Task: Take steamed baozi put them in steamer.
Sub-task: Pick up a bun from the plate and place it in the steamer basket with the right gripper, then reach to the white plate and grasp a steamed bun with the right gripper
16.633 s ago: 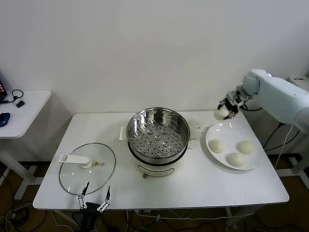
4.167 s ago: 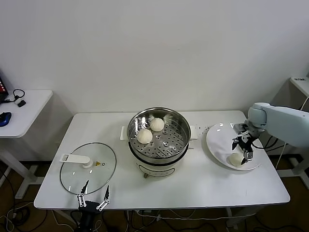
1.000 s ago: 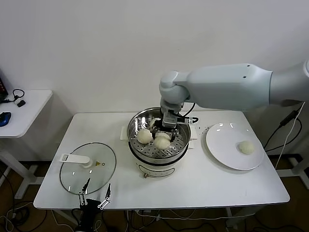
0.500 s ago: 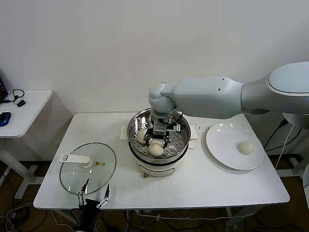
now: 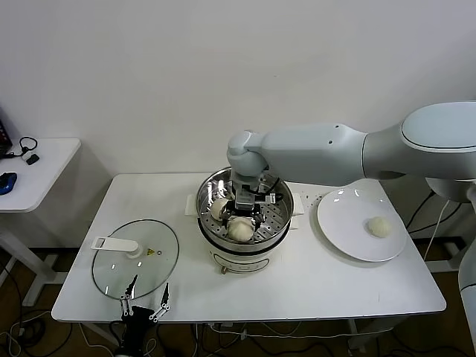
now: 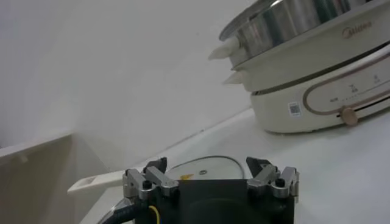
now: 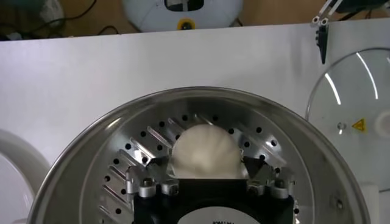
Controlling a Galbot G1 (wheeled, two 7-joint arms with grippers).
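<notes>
Glass, the round lid lies flat on the left of the white counter, its white handle toward the outer edge. The left gripper sits parked at the counter's near edge, jaws spread and empty; its arm is cut off by the frame. At the centre stands the steamer, where the right gripper reaches into the basket. Its jaws stand wide on either side of a baozi resting on the perforated floor; whether the tips touch the dough is hard to tell. Another baozi shows beside it, and the arm probably hides more. On the white plate at the right, one baozi remains.
</notes>
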